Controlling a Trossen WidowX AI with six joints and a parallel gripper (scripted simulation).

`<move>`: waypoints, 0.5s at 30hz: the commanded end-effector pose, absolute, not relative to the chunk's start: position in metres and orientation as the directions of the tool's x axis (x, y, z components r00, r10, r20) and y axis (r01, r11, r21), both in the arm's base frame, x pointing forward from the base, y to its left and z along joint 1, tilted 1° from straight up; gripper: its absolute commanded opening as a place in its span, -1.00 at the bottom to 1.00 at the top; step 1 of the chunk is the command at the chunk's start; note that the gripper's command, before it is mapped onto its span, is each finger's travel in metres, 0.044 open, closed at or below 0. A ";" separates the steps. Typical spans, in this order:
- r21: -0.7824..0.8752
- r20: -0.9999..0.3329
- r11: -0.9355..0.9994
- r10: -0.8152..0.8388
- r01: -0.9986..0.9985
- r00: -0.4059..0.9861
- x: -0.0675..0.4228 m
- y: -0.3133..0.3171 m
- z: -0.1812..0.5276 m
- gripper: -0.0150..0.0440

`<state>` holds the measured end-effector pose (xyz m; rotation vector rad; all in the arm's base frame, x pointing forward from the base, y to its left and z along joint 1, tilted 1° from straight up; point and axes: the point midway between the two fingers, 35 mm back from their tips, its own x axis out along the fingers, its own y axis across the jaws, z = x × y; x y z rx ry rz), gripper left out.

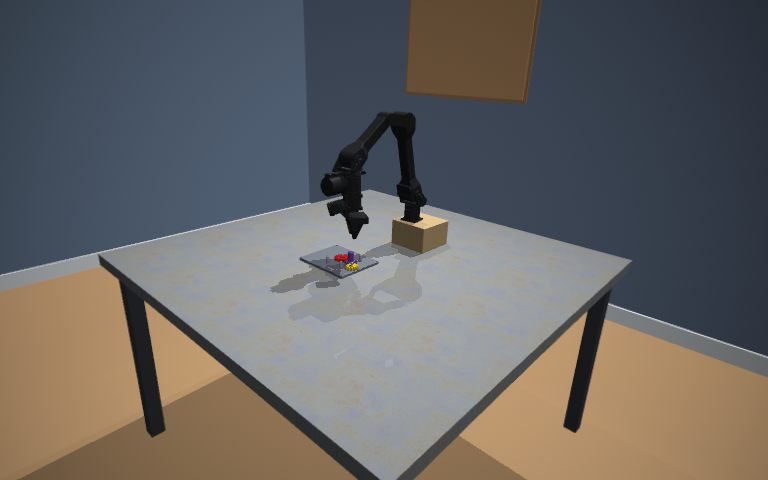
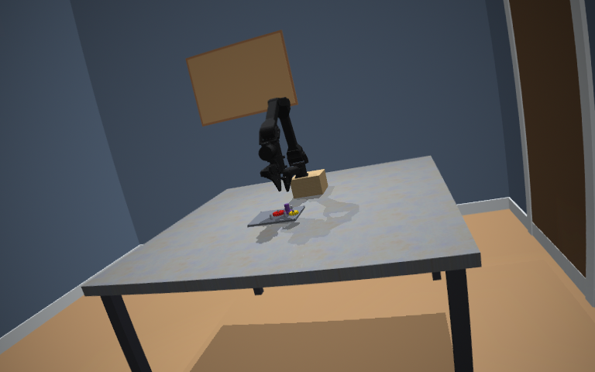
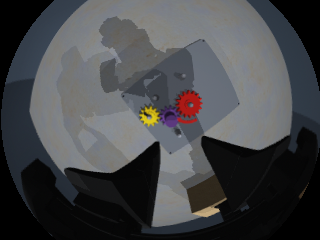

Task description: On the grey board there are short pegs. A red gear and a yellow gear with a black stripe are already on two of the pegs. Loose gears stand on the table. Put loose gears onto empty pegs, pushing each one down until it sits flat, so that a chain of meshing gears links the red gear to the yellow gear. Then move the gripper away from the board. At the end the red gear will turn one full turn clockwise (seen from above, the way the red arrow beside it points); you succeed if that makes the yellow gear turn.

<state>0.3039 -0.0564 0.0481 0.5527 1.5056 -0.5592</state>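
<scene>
Purple gear (image 1: 351, 257) (image 2: 287, 208) (image 3: 170, 119) is located on the grey board (image 1: 311, 259) (image 2: 259, 220) (image 3: 220, 80), between the red gear (image 1: 340, 257) (image 2: 278, 213) (image 3: 182, 102) and the yellow gear (image 1: 351, 267) (image 2: 293, 213) (image 3: 144, 117). In the wrist view, red is found at about 2 o'clock from purple and yellow at about 9 o'clock. Teeth appear to be meshed on both sides; full engagement cannot be confirmed at this size.

Fingers (image 1: 355, 236) (image 2: 283, 191) are parted, with nothing gripped, and are held above the board, apart from every gear. From the midpoint of the tips, purple is seen at about 11 o'clock in the wrist view, and below the tips in the exterior view. Its knob is seen upright, its long axis pointing up towards the gripper side. Flat seating cannot be verified.

Judgement: the chain is probably complete with this one gear, so only withdrawal should be required. A path straight up along the knob's axis is preferred, clearance being kept from the knob. Should purple be judged to be riding high, a downward press along that same axis would be needed first; a sideways approach might tilt it.
</scene>
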 end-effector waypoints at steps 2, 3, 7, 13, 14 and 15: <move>0.006 -1.000 0.755 -0.007 0.656 0.017 0.305 -0.057 0.074 0.69; 0.006 -1.000 0.755 -0.007 0.656 0.017 0.305 -0.057 0.074 0.78; 0.006 -1.000 0.755 -0.007 0.656 0.017 0.305 -0.057 0.074 1.00; 0.006 -1.000 0.755 -0.007 0.656 0.017 0.305 -0.057 0.074 1.00; 0.006 -1.000 0.755 -0.007 0.656 0.017 0.305 -0.057 0.074 1.00; 0.006 -1.000 0.755 -0.007 0.656 0.017 0.305 -0.057 0.074 1.00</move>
